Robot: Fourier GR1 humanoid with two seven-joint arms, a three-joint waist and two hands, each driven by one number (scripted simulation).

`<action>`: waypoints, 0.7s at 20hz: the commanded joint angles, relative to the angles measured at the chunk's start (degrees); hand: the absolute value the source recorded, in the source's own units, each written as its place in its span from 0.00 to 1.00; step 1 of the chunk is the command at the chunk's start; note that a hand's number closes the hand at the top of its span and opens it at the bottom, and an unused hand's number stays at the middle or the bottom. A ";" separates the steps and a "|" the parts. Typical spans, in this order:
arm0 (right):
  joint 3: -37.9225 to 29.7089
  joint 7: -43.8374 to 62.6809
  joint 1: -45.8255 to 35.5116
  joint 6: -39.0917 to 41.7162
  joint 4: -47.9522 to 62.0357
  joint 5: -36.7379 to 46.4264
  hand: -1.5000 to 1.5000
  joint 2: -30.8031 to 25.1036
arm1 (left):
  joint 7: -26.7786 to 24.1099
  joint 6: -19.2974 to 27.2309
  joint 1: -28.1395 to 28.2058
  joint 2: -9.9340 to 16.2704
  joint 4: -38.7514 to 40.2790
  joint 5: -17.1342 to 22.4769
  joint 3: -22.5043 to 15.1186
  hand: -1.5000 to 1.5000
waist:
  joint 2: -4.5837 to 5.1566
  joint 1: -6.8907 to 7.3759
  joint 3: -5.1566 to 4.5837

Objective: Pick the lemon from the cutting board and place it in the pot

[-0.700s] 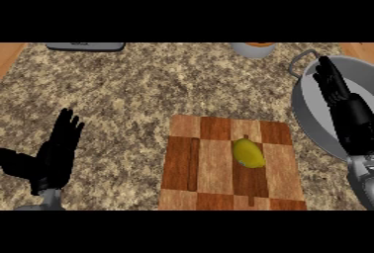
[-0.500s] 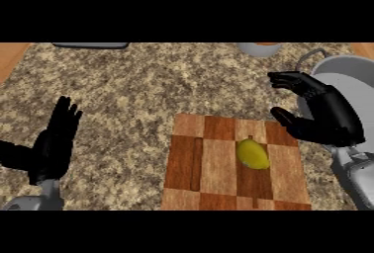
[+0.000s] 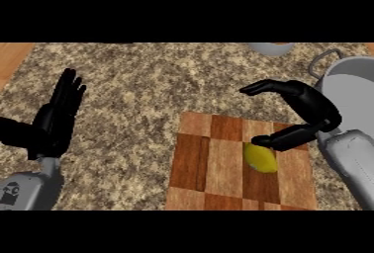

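Observation:
A yellow lemon (image 3: 261, 158) lies on the checkered wooden cutting board (image 3: 211, 168), towards its right side. My right hand (image 3: 312, 109) hovers over the board's far right corner, open, its fingers arched forward and its thumb (image 3: 281, 140) reaching down to just above the lemon's far end. The grey pot (image 3: 352, 88) stands at the right edge, behind that hand, only partly in view. My left hand (image 3: 57, 117) rests open at the left, fingers up, away from the board.
The speckled granite counter (image 3: 146, 84) spreads around the board. A grey round object (image 3: 272, 47) shows at the top edge, left of the pot's handle (image 3: 323, 57). A strip of wood (image 3: 13, 57) borders the counter at the far left.
My right hand has swung left from over the pot and come down towards the lemon. The view has shifted a little. The lemon has not moved on the board.

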 commanded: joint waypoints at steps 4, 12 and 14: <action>-1.49 -22.91 -8.28 17.55 17.24 2.66 0.00 -3.52 | 3.14 0.36 -2.20 1.66 0.51 -0.61 1.19 0.50 | -0.79 -1.65 -0.21; 10.69 -18.44 -18.22 24.68 14.14 14.79 0.00 -10.75 | 4.15 2.47 -2.57 0.32 -0.52 -2.63 0.00 0.50 | -1.40 -2.47 -0.37; 14.06 -17.50 -19.92 23.88 11.50 18.40 0.00 -11.46 | 4.12 0.29 -1.43 1.96 -0.41 -1.17 1.41 0.50 | -1.54 -2.42 -0.42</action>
